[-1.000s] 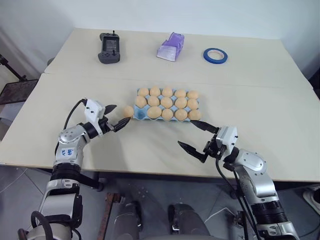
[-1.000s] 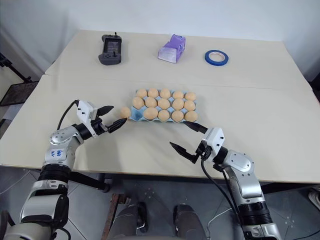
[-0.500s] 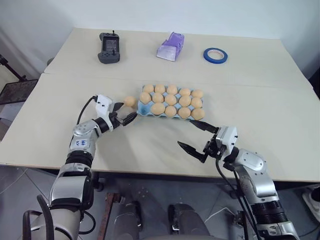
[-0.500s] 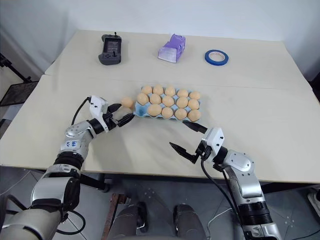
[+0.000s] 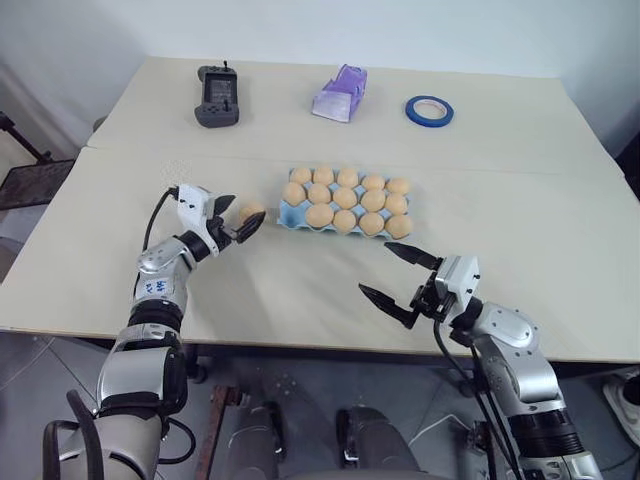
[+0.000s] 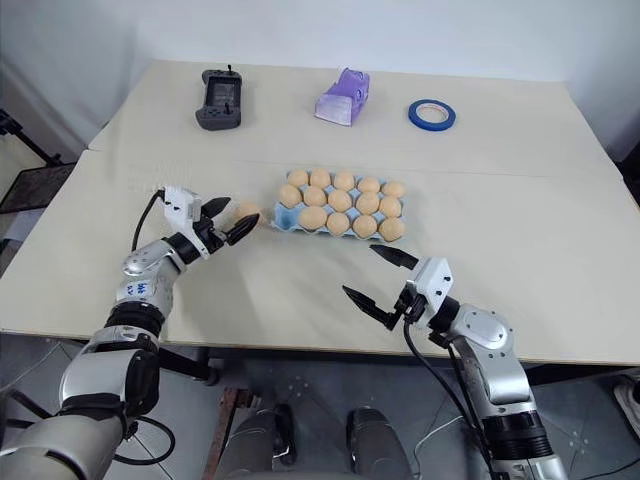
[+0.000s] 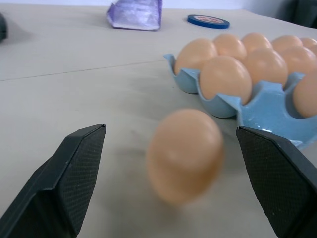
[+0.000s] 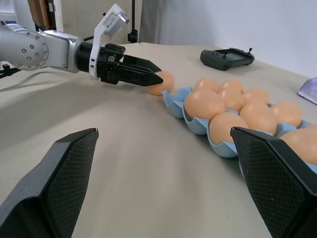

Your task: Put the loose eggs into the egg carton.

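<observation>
From the left wrist view we see the smooth tan loose egg (image 7: pixel 184 154) lying on the tabletop (image 5: pixel 300 290) between the left gripper (image 5: pixel 237 217)'s wide-spread fingers, untouched, just beside the light blue moulded egg carton (image 5: pixel 290 213). From the head views, we see the carton mid-tabletop, with bare tabletop nearer us, where the right gripper (image 5: pixel 393 272) hangs with fingers wide, empty.

Egg carton (image 5: pixel 344 203) at the middle of the counter (image 5: pixel 520 200), one loose egg (image 5: pixel 250 212) just left of it, between the left gripper (image 5: pixel 238 217) fingers, right gripper (image 5: pixel 391 273) before the carton, remote control (image 5: pixel 216 96), ridged plastic piece (image 5: pixel 339 93) and tape roll (image 5: pixel 429 110) along the far edge
</observation>
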